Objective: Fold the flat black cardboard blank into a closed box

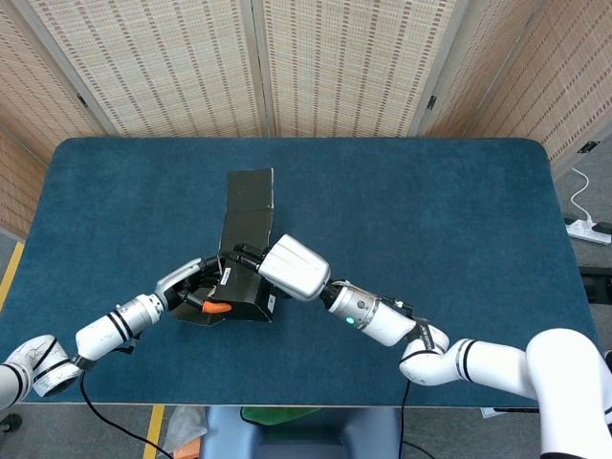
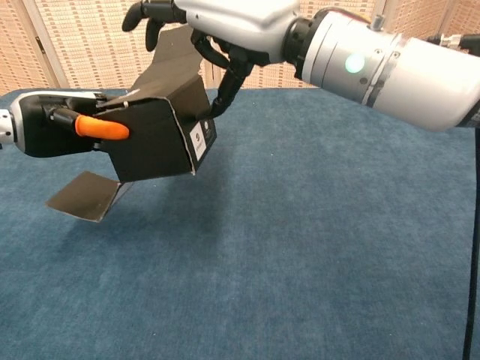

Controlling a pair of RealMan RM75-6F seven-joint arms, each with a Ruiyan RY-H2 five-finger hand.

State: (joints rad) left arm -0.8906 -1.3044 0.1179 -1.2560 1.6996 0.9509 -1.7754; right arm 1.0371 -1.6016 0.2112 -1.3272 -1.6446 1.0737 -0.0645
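Right hand point(image 2: 225, 34): nearest the chest camera, fills the top of that view; dark fingers point(image 2: 229, 79) are open in the air above the box, only the thumb down by its side, not gripping it
Box point(image 2: 161, 139): partly formed black cardboard, off the table between both hands, near the front-left of the table in the head view; white label point(image 2: 199, 142) on its corner
Long flap point(image 1: 251, 206): unfolded, stretches away over the table toward the screen, so the box is not yet closed
Lower flap point(image 2: 86, 196): hangs out below the body, tilted, its tip close to the table; touching or not, I cannot tell
Left hand point(image 2: 52, 124): at the box's open left end, orange fingertip point(image 2: 101, 129) pressed against the side panel; likely bracing it; its other fingers are hidden by the cardboard, so a closed grasp cannot be confirmed
Table point(image 1: 430, 239): blue cloth, box sits above its near-left part
Hidden: inside of the box, and how its bottom panels stand
Cut off: right hand's upper part leaves the chest view
Stage: mid-fold, by my reading; flaps remain open
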